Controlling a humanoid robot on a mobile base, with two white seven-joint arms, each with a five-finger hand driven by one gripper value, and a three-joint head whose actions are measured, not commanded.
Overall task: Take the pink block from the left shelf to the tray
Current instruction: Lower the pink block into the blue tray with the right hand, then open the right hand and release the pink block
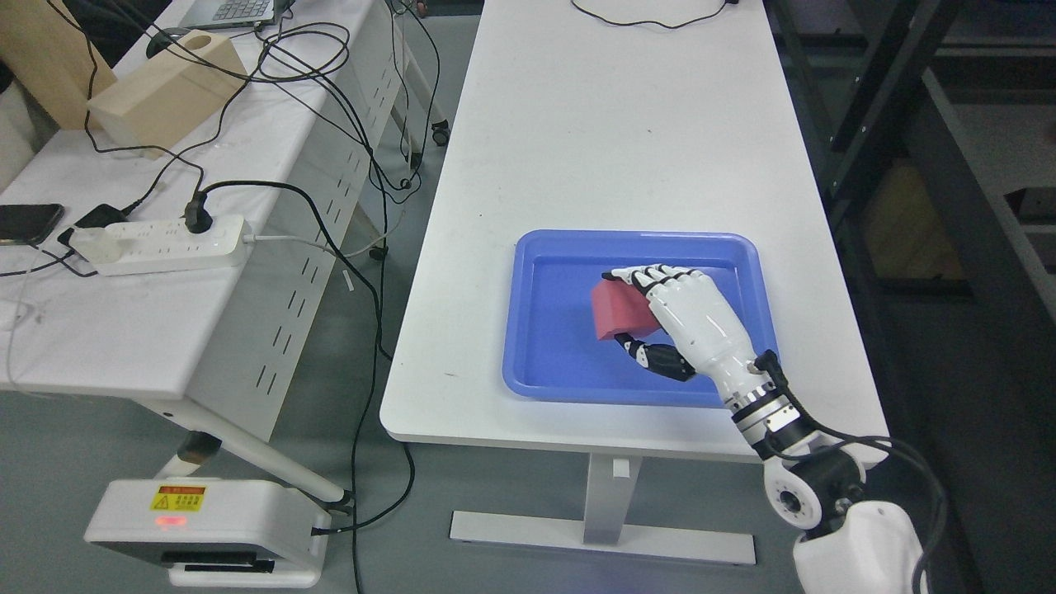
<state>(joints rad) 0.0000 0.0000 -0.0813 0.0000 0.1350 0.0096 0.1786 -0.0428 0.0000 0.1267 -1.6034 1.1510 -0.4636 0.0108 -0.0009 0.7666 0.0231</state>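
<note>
A pink block [617, 310] is held in my right hand [631, 309] over the inside of the blue tray [544, 363] on the white table [610, 140]. The fingers [652, 279] curl over the block's top and the thumb [652, 355] presses it from below. I cannot tell whether the block touches the tray floor. My right arm comes in from the lower right. The left arm is out of view.
A second white table [99, 330] stands at the left with a power strip [161, 245], cables, a phone and a wooden box [165, 91]. A dark shelf frame [932, 165] runs along the right. A white device [206, 532] sits on the floor at lower left.
</note>
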